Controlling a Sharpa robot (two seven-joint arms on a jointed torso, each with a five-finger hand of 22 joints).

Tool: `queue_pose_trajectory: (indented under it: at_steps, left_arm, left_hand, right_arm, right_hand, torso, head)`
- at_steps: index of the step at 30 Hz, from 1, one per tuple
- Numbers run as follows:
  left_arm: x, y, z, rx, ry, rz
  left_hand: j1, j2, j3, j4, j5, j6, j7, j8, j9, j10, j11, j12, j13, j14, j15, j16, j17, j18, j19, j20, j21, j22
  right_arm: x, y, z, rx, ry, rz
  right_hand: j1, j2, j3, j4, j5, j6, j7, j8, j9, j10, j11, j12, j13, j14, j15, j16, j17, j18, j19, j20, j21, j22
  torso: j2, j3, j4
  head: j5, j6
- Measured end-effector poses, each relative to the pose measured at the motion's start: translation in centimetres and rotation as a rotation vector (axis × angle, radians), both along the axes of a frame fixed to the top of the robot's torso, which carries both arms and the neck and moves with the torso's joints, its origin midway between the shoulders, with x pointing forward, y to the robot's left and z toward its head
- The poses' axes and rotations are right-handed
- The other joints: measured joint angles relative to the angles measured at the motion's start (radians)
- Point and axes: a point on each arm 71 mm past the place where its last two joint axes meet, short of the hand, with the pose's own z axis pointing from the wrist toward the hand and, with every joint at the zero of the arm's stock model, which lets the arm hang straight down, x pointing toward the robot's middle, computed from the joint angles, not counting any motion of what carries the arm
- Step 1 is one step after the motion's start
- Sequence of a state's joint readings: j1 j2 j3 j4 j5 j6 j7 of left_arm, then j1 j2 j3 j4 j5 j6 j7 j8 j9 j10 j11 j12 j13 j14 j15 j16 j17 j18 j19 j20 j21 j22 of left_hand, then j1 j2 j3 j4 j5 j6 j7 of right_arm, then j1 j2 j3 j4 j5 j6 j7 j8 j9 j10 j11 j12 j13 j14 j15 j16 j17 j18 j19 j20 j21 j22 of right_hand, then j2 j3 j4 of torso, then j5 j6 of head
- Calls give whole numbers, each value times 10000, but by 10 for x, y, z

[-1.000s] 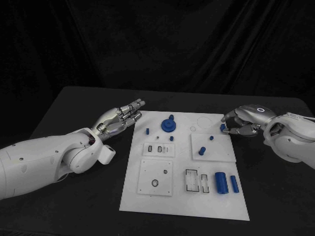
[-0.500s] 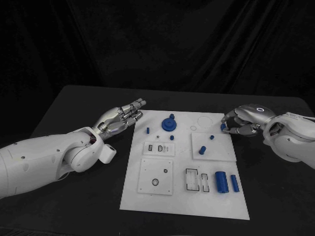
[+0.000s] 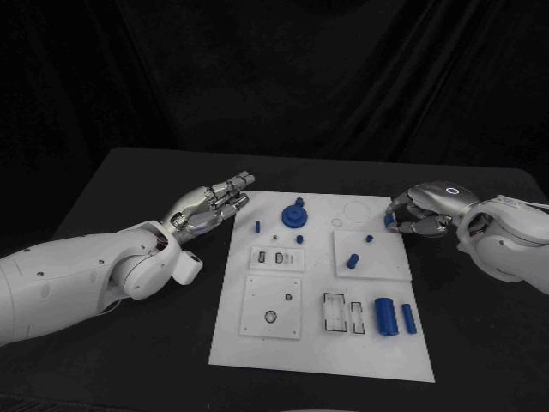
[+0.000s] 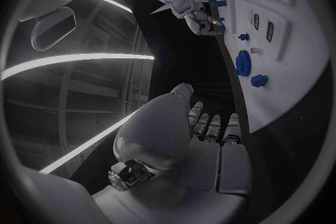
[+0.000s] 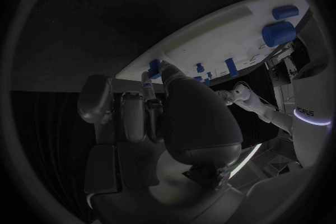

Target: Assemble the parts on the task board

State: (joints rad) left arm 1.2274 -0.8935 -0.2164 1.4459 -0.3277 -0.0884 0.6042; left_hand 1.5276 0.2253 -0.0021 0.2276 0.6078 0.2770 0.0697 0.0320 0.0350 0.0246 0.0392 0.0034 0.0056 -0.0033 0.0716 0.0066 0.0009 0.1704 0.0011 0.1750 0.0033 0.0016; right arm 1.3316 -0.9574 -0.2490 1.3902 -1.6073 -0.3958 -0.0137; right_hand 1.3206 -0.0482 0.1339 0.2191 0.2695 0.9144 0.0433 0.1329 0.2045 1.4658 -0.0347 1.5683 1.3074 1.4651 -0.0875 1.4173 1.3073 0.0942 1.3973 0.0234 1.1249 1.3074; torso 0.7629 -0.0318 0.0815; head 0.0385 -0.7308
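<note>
- Now the right hand (image 3: 419,214) sits at the far right corner of the task board (image 3: 324,343), its fingers curled in over a small blue part (image 3: 389,221) at the board's edge.
- From the right wrist view, the fingertips (image 5: 170,71) close around that blue part (image 5: 153,64) right at the board's rim; it looks pinched between them.
- Just beside this hand on the board stand a short blue peg (image 3: 369,239) and another small blue piece (image 3: 352,262), both on the raised white square (image 3: 371,256).
- Over on the other side, the left hand (image 3: 209,206) hovers beside the board's far left edge, palm sideways, fingers stretched out and lying close together, holding nothing.
- Its wrist view shows the same hand (image 4: 187,140) above the dark table (image 4: 182,50), apart from the board.
- Nearest that hand on the board are a blue gear with a knob (image 3: 296,217) and a small blue stud (image 3: 257,228).
- Farther towards the robot, a thick blue cylinder (image 3: 385,316) and a thinner blue pin (image 3: 408,319) lie side by side near the board's right edge.
- Next to them sit two narrow slotted frames (image 3: 334,314), and left of those a white square plate with a round hole (image 3: 272,318).
</note>
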Motion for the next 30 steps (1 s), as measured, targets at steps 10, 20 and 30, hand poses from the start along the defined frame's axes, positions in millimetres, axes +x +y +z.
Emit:
queue_pose_trajectory:
  at_steps: [10,20,30]
  left_arm:
    - [0,0,-1,6,36,-16]
    - [0,1,-1,16,61,-9]
    - [-1,2,-1,29,82,7]
  left_hand:
    - [0,0,0,0,0,0,0,0,0,0,0,0,0,0,0,0,-1,-1,0,0,0,0]
    - [0,0,-1,0,0,0,0,0,0,0,0,0,0,0,-1,0,1,0,0,0,0,0]
    - [0,0,-1,0,0,0,0,0,0,0,0,0,0,38,36,0,4,-1,-36,36,0,0]
  right_arm:
    - [0,2,-3,26,2,28]
    - [-5,5,-1,373,-346,253]
    - [-23,42,20,1872,-737,1088]
  right_hand:
    - [101,101,124,-124,-42,573,-282,181,193,19,-180,0,0,20,-127,0,0,-1,40,-40,-23,-1]
    - [118,115,138,-141,-23,934,-332,280,278,15,-247,0,0,20,-198,0,0,-1,97,-119,-24,7]
    - [196,140,177,-208,366,1150,-171,269,351,30,-262,0,0,20,-197,0,0,-1,71,-144,-23,6]
  torso:
    - [-5,-1,-2]
    - [-2,0,-2]
    - [-5,-2,-14]
  head:
    - [27,-38]
    - [41,-5]
    - [165,-69]
